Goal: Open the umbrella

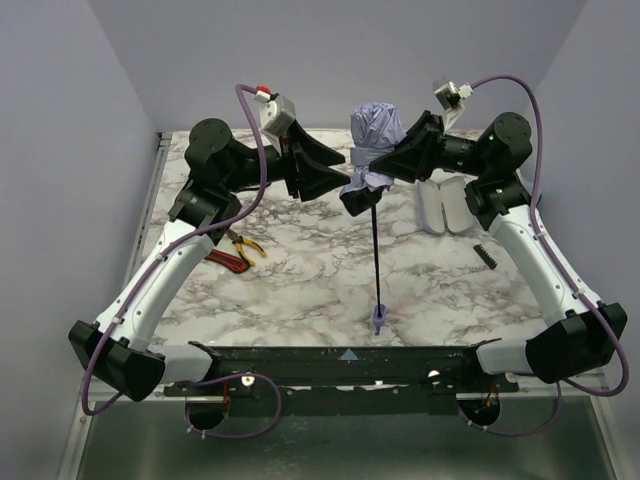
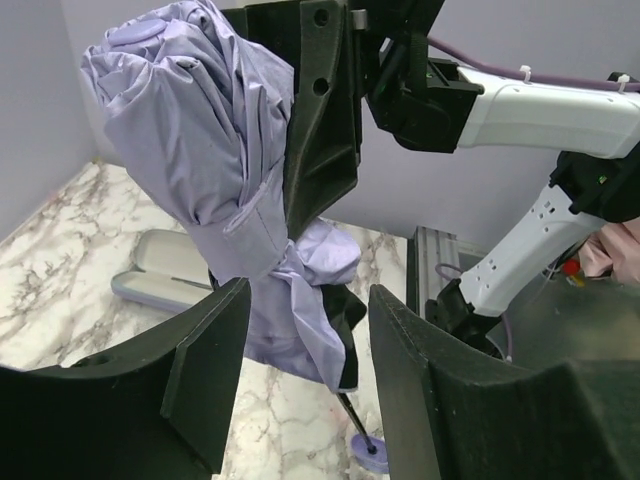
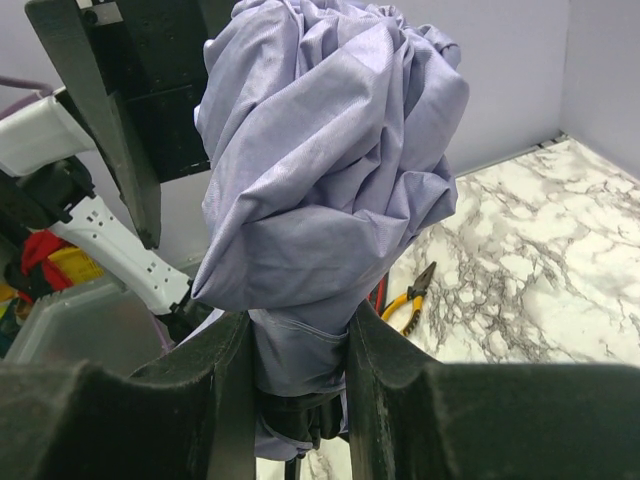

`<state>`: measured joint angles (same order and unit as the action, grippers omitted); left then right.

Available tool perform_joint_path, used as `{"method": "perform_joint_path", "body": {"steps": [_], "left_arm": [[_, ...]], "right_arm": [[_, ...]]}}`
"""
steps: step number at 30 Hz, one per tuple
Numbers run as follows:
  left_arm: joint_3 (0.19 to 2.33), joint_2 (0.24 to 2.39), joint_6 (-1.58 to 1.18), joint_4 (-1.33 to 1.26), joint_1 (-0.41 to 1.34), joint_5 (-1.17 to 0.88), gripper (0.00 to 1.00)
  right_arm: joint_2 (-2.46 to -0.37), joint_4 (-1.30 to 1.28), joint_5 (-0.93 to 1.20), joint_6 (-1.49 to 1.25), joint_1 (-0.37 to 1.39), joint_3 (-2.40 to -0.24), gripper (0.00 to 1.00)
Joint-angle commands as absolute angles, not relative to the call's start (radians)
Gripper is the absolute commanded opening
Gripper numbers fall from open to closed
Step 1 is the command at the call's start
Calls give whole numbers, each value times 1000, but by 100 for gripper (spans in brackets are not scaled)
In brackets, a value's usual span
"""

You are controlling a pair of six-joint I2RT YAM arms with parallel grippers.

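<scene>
Holding the umbrella (image 1: 377,135) aloft over the far middle of the table (image 1: 300,290): the right gripper (image 3: 298,350) pinches the bunched lavender canopy at its waist, jaws pressed into the fabric. I judge that this grip anchors the top end so the other arm can work on the lower part. The shaft (image 1: 375,250) hangs extended toward me, with the handle (image 1: 378,320) low by the near edge. The left gripper (image 2: 308,320) is spread, fingers either side of the loose lower skirt, clamped on nothing I can see.

The top view gives the whole shaft and handle. The right wrist view shows almost nothing of them, but it shows the pinch plainly. The left wrist view shows the black lining under the skirt, and an open case (image 2: 165,275) behind it. Pliers (image 1: 238,250) lie well apart, to the left.
</scene>
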<state>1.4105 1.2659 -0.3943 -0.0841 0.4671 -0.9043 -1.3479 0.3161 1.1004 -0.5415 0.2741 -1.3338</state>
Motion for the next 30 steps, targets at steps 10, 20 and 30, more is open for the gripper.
{"method": "perform_joint_path", "body": {"steps": [10, 20, 30], "left_arm": [[1452, 1307, -366, -21, 507, -789, 48], [1438, 1304, -374, -29, 564, -818, 17], [1464, 1326, -333, 109, 570, -595, 21]], "right_arm": [[-1289, 231, 1048, -399, 316, -1331, 0], [-1271, 72, 873, -215, 361, -1348, 0], [-1241, 90, 873, -206, 370, -1331, 0]]}}
